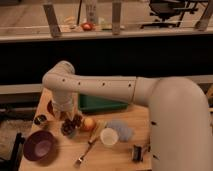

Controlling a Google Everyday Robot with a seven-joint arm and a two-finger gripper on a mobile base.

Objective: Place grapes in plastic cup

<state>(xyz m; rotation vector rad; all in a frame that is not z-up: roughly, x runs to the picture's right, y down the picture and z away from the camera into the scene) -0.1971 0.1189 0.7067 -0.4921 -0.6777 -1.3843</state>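
The grapes (70,127) are a dark purple-brown bunch on the light-blue plastic cup, left of the orange-red round fruit (89,123). My gripper (68,118) hangs down from the bent white arm and sits right over the top of the grapes, partly hiding them. The light-blue plastic cup (121,130) is on the table to the left of the fruit, under the grapes. It is below the gripper.
A purple bowl (38,145) is at the front left. A fork (85,152) lies in front of the fruit. A green tray (102,104) is behind it. A small dark can (40,120) is at the left and a dark object (137,152) at the front right.
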